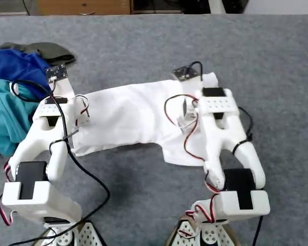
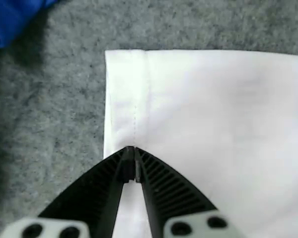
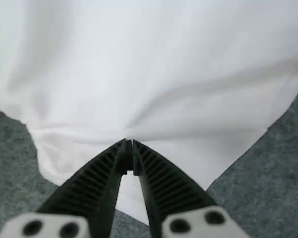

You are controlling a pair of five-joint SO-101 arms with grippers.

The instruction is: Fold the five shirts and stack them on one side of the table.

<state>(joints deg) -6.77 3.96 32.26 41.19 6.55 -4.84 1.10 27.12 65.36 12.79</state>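
Observation:
A white shirt (image 1: 128,115) lies spread flat across the middle of the grey table. My left gripper (image 2: 130,163) is shut on the white shirt (image 2: 213,114) at its stitched hem, close to a corner. My right gripper (image 3: 128,154) is shut on the white shirt (image 3: 154,74) near a fold at its edge. In the high view the left arm (image 1: 49,115) stands over the shirt's left end and the right arm (image 1: 218,110) over its right part. Blue (image 1: 15,64), teal (image 1: 7,113) and dark green (image 1: 54,51) shirts lie bunched at the far left.
Grey carpet-like table surface (image 1: 256,56) stretches open at the back and right. A corner of the blue shirt (image 2: 10,17) shows beyond the white hem. Wooden furniture (image 1: 84,6) stands past the table's far edge.

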